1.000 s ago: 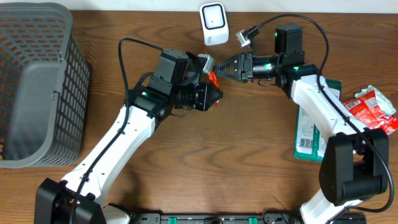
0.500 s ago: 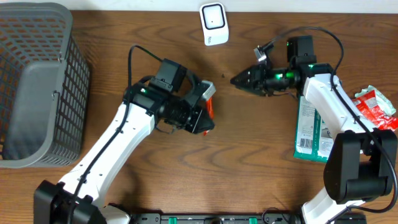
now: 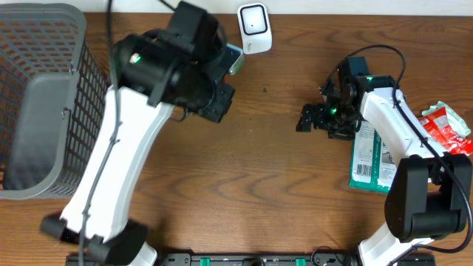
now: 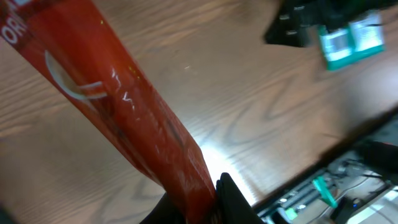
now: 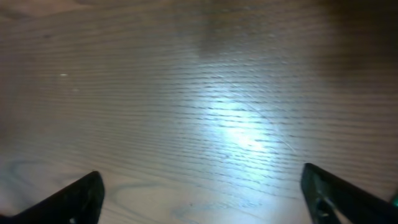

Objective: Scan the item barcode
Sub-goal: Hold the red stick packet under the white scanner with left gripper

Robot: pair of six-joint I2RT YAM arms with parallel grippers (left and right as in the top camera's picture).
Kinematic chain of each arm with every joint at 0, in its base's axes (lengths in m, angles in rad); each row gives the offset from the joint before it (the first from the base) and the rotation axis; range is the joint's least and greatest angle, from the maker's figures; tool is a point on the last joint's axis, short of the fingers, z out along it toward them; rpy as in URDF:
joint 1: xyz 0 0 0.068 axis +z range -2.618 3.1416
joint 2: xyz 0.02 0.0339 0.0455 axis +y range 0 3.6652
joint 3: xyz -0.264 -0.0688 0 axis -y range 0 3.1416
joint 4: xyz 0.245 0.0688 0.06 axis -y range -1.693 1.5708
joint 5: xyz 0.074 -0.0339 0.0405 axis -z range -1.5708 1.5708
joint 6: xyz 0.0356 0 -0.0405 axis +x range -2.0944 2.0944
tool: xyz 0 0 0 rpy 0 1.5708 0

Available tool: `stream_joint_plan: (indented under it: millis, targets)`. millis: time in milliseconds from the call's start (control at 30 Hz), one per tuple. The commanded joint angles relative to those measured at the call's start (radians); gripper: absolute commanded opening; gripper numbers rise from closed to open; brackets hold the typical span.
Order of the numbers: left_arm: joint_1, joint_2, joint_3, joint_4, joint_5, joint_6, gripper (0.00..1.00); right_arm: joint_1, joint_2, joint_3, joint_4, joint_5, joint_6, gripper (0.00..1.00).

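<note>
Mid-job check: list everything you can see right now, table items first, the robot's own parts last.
basket: 1, grey, left edge of table
scanner: 1, white, top centre
red packet: 1, red, held above the table in the left gripper
green pack: 1, green and white, right side, partly under the right arm
snack bag: 1, red and white, far right edge
table: 1, brown wood
left gripper: 1, black, shut on the red packet, near the scanner
right gripper: 1, black, open, empty, over bare table
</note>
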Motion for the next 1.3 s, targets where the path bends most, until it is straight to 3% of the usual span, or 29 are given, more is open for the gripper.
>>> stream_joint_plan:
  millis: [0, 100, 200, 267, 300, 433, 567, 700, 933, 1100, 1267]
  targets:
    - [-0.021, 0.116, 0.006, -0.034, -0.079, 0.041, 0.07, 0.005, -0.008, 0.002, 0.001, 0.052, -0.054, 0.99]
    - [-0.06, 0.177, 0.0, -0.038, -0.073, 0.062, 0.07, 0.005, -0.008, 0.002, -0.002, -0.024, -0.072, 0.99]
    - [-0.092, 0.217, 0.0, -0.059, -0.025, 0.074, 0.07, -0.021, -0.015, 0.003, 0.01, -0.311, -0.201, 0.77]
    - [-0.109, 0.224, 0.0, -0.065, 0.024, 0.091, 0.07, -0.082, -0.022, 0.003, 0.01, -0.616, -0.32, 0.51]
    - [-0.117, 0.224, 0.0, -0.062, 0.069, 0.114, 0.07, -0.108, -0.022, 0.003, 0.01, -0.708, -0.34, 0.48]
    - [-0.133, 0.224, 0.0, -0.041, 0.174, 0.144, 0.07, -0.165, -0.022, 0.003, 0.025, -0.962, -0.347, 0.61]
    - [-0.159, 0.224, 0.0, 0.007, 0.174, 0.14, 0.07, -0.15, -0.022, 0.003, 0.076, -1.151, -0.343, 0.62]
    - [-0.192, 0.224, 0.0, 0.048, 0.225, 0.14, 0.07, -0.128, -0.022, 0.003, 0.129, -1.156, -0.315, 0.61]
    - [-0.203, 0.224, 0.0, 0.093, 0.182, 0.127, 0.07, -0.119, -0.022, 0.003, 0.224, -1.144, -0.209, 0.62]
    - [-0.204, 0.229, -0.069, 0.172, -0.026, -0.13, 0.08, -0.129, -0.022, 0.003, 0.174, -0.761, -0.142, 0.65]
    - [-0.204, 0.229, -0.274, 0.329, -0.053, -0.282, 0.07, -0.14, -0.022, 0.003, 0.167, -0.44, -0.072, 0.68]
